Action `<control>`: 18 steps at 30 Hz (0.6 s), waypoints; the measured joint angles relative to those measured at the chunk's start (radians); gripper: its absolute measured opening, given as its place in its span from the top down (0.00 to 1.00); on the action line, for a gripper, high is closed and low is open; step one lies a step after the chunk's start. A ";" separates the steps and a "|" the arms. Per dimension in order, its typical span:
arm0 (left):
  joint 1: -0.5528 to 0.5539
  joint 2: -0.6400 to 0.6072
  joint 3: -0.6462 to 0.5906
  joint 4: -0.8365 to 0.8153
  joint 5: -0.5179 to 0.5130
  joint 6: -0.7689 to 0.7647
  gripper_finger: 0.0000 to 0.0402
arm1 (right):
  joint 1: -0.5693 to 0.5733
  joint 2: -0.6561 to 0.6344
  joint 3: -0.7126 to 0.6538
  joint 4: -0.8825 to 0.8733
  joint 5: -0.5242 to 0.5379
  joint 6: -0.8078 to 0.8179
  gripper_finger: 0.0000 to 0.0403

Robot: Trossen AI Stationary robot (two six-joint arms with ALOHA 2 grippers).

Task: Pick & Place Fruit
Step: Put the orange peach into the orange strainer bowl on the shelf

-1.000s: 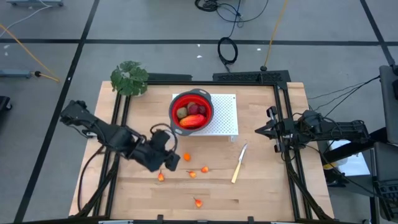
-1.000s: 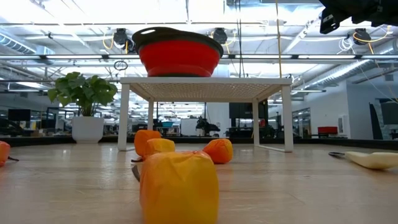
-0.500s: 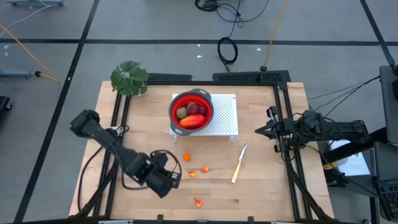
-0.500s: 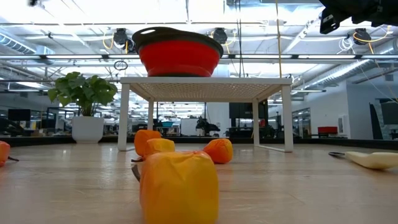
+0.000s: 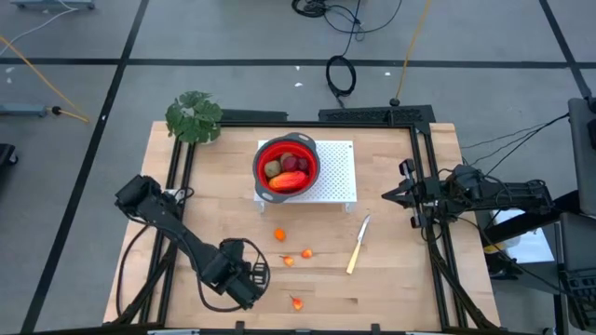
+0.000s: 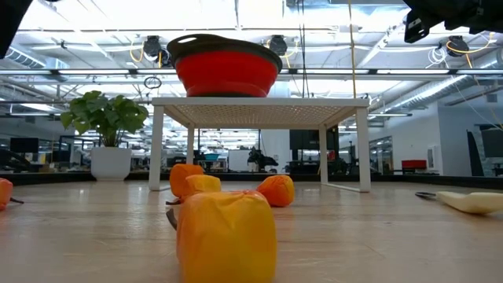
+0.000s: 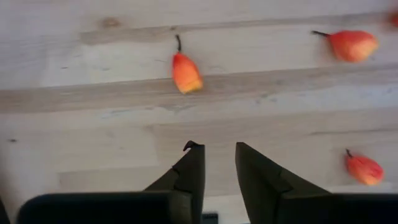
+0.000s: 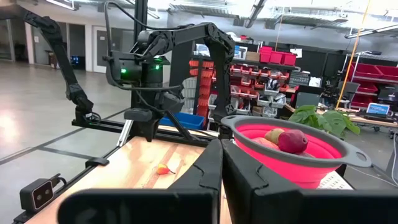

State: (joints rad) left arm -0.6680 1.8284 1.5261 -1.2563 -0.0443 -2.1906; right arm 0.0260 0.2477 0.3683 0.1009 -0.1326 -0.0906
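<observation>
Left tool (image 5: 251, 279) hovers low over the front of the pale wooden desk (image 5: 391, 279). The wrist view shows its two dark fingers parted by a narrow gap, with bare wood between them and nothing gripped. Right tool (image 5: 396, 195) sits out at the right edge of the desk, its fingers pressed flat together and empty.

Now the loose fruit. From above I count four small orange pieces (image 5: 279, 234) on the boards, spread between the left tool and the knife (image 5: 358, 244). Most are teardrop-shaped and smooth, with a thin dark stem. Nearest the left tool is the one just behind it and not touching it. That tool's own camera catches three of them, one straight ahead of the fingertips (image 7: 186, 71) and two off to the side.

The rest is in the bowl (image 5: 312, 149), which is red, round and grey-rimmed with soft-looking walls. It stands on one white perforated stand (image 5: 340, 177) with four legs. Inside are one long red-orange piece (image 5: 287, 182), one olive-brown oval (image 5: 272, 169) and dark red round fruit (image 5: 292, 164), too crowded to count exactly.

One knife lies flat, slim, with a pale handle. One leafy green plant (image 5: 194, 116) stands at the back left corner.
</observation>
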 joint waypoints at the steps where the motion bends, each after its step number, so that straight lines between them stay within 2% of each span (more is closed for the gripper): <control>1: -0.003 0.000 0.000 -0.007 -0.001 -0.012 0.76 | 0.000 0.000 0.000 0.000 0.000 0.000 1.00; 7: -0.017 -0.001 0.000 -0.059 -0.009 -0.118 0.60 | 0.000 0.000 0.000 0.000 -0.002 0.000 1.00; 18: -0.021 -0.001 -0.064 -0.045 -0.008 -0.183 0.26 | 0.000 0.000 0.000 0.000 -0.003 0.000 1.00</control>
State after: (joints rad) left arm -0.6886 1.8278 1.4620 -1.3010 -0.0525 -2.3733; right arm 0.0260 0.2475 0.3683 0.1009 -0.1352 -0.0902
